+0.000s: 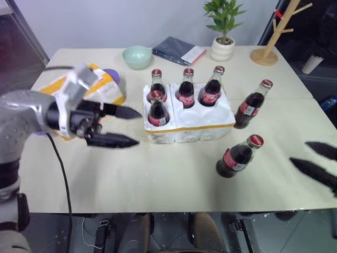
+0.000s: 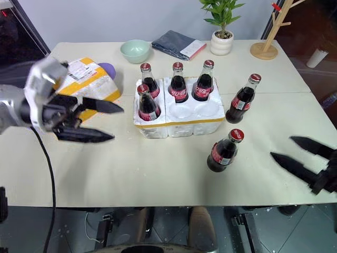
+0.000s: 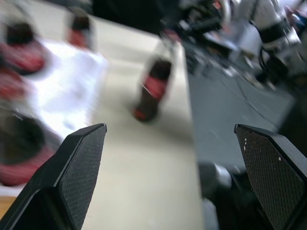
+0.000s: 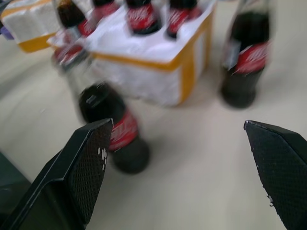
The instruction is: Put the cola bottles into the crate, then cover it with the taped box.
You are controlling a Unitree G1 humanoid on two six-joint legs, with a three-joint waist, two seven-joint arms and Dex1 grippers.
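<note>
Left eye view: 4 cola bottles (image 1: 185, 89) in crate (image 1: 210, 125).

Even, soft light is cast from above; the wrist views are smeared, the cola bottles (image 4: 114, 129) left unsharp.

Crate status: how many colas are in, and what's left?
Done: four cola bottles stand in the crate, three in the back row and one front left. In hand: nothing; the left gripper and right gripper are both open and empty. Left: two bottles on the table, one beside the crate and one in front, for the two free front wells, then the taped box as cover.
</note>
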